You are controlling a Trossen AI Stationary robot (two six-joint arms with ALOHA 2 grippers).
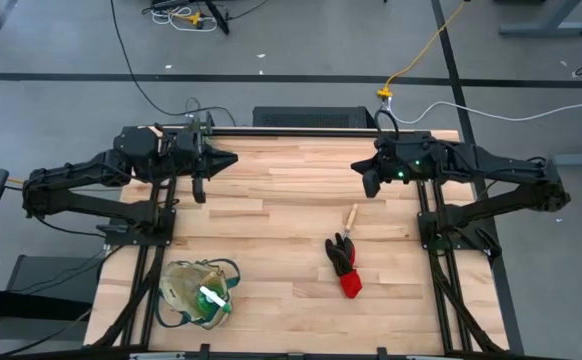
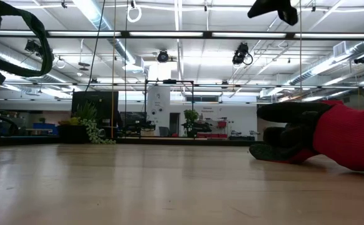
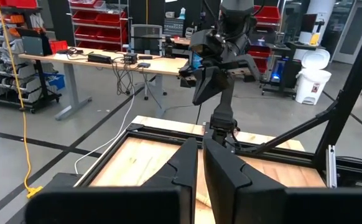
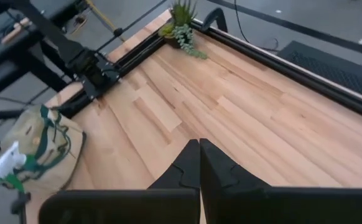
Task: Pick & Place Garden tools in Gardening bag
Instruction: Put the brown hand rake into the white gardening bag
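Note:
The beige gardening bag (image 1: pixel 196 293) with green trim sits at the table's near left. A translucent green item with a white part (image 1: pixel 211 298) lies in its mouth; it also shows in the right wrist view (image 4: pixel 7 165). The black-and-red glove bundle (image 1: pixel 343 262) lies on the table right of centre. A wooden-handled tool (image 1: pixel 350 217) lies at the bundle's far end. My left gripper (image 3: pixel 201 155) is shut and empty, high over the table's far left. My right gripper (image 4: pixel 199 155) is shut and empty, high over the far right.
A small green potted plant (image 4: pixel 182 22) stands at the table's far left corner. Black frame rails (image 1: pixel 441 260) run along the table's left and right sides. Bare wood (image 1: pixel 271 230) lies between the bag and the glove bundle.

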